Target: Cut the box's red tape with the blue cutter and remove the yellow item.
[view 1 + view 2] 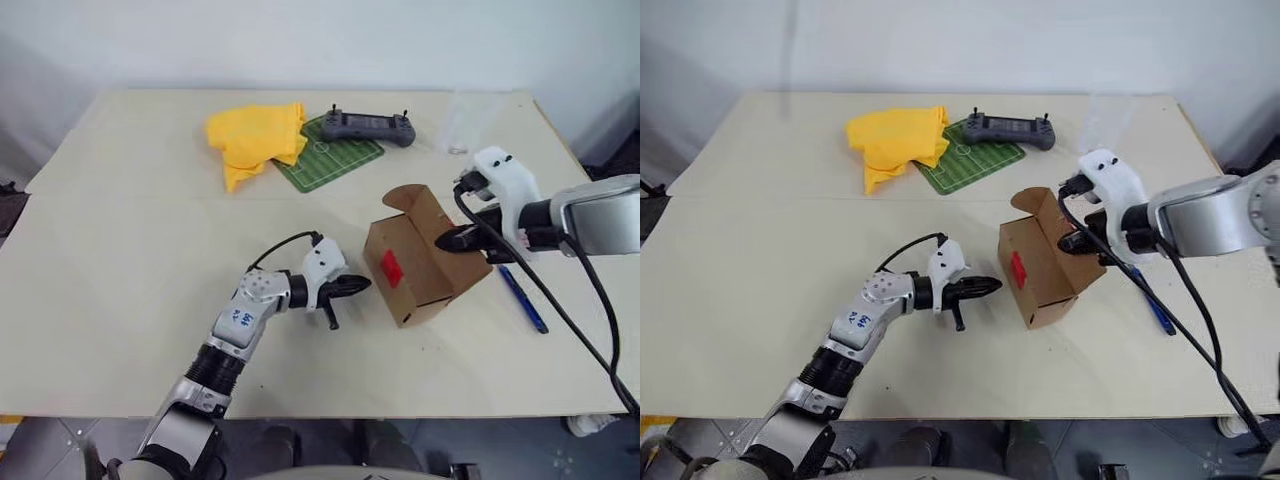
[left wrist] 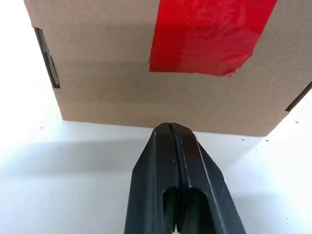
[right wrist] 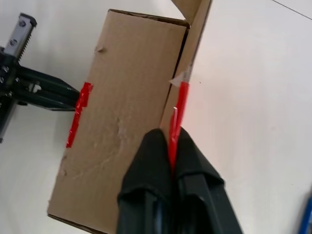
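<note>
The box point(image 1: 420, 258) sits right of the table's point(image 1: 120, 250) middle, toward the right edge, one flap point(image 1: 405, 199) standing open at its far end. The red tape point(image 1: 391, 266) shows on the face turned to the left gripper point(image 1: 350, 287), whose fingers are clenched together on nothing, their tips just short of that face. The right gripper point(image 1: 458, 239) comes in from the other side, its fingers also pressed shut, their tips at a red tape strip point(image 3: 178, 109) on the free edge of the box's raised lid; I can't say whether they pinch it.

The blue cutter point(image 1: 522, 297) lies on the table just right of the box, near the right edge, untouched by either gripper. So I'd judge the cutting is over and the opening is in hand. Next, the flaps need spreading while the left gripper steadies the box.

The box's inside is hidden from here, so the yellow item can't be seen.
</note>
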`<act>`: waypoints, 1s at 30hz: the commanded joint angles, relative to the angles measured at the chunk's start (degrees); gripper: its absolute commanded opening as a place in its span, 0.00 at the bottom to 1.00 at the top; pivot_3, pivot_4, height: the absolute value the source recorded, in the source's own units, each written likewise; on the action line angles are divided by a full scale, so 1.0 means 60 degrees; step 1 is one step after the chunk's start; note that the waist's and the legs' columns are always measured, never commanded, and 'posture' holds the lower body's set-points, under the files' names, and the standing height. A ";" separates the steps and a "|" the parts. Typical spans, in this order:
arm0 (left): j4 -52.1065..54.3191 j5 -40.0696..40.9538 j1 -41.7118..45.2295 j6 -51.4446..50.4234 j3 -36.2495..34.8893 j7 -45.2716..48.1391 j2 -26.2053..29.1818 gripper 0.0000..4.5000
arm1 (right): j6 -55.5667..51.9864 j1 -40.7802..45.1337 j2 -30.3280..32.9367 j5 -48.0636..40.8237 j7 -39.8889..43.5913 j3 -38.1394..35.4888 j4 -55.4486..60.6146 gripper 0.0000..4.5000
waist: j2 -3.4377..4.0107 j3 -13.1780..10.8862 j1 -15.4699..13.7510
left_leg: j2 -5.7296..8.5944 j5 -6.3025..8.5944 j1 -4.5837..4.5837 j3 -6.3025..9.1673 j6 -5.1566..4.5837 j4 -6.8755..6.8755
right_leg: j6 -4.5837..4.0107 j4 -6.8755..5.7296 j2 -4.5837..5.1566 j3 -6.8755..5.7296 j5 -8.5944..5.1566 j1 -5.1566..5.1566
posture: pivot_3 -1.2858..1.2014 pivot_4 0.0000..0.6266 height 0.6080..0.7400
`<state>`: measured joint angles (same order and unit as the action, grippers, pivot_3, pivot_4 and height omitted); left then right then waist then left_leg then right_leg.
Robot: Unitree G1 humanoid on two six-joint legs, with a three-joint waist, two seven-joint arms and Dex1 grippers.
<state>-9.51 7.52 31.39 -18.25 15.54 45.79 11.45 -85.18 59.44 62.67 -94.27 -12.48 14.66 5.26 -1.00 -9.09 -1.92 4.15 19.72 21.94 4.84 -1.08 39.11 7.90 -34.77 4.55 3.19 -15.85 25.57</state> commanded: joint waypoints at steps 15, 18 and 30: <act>0.2125 0.3042 0.0636 -0.1714 -0.1348 0.1829 0.0908 0.00 | -0.1220 -0.0371 -0.1361 0.2770 0.1599 -0.0707 -0.0116 0.01 | -0.0015 0.0018 0.0084 | -0.0006 -0.0013 -0.0081 -0.0039 0.0012 -0.0005 | -0.0028 -0.0049 -0.0003 0.0010 0.0015 -0.0038 | 0.52 0.24 1.00; 0.1698 0.2640 0.1005 -0.1365 -0.1018 0.1519 0.0407 0.00 | -0.1220 -0.0520 -0.1335 0.2915 0.1750 -0.0800 -0.0037 0.01 | -0.0020 0.0020 0.0098 | 0.0000 -0.0014 -0.0087 -0.0042 0.0008 -0.0004 | -0.0023 -0.0048 -0.0003 0.0011 0.0019 -0.0045 | 0.52 0.24 1.00; -0.0165 0.0443 0.1673 0.0580 0.0194 0.0291 -0.0546 0.00 | -0.1220 -0.1087 -0.1674 0.3411 0.1981 -0.1286 0.0283 0.01 | -0.0028 0.0026 0.0080 | -0.0006 -0.0015 -0.0091 -0.0049 0.0012 -0.0012 | -0.0024 -0.0048 -0.0009 0.0016 0.0018 -0.0041 | 0.52 0.24 1.00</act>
<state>-9.99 11.71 40.43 -15.97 16.05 48.87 8.82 -91.16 55.24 53.87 -75.07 -0.54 4.24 6.85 -1.16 -8.93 -1.44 4.11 19.63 21.36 4.56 -1.01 39.05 7.76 -35.05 4.50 3.28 -15.74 25.29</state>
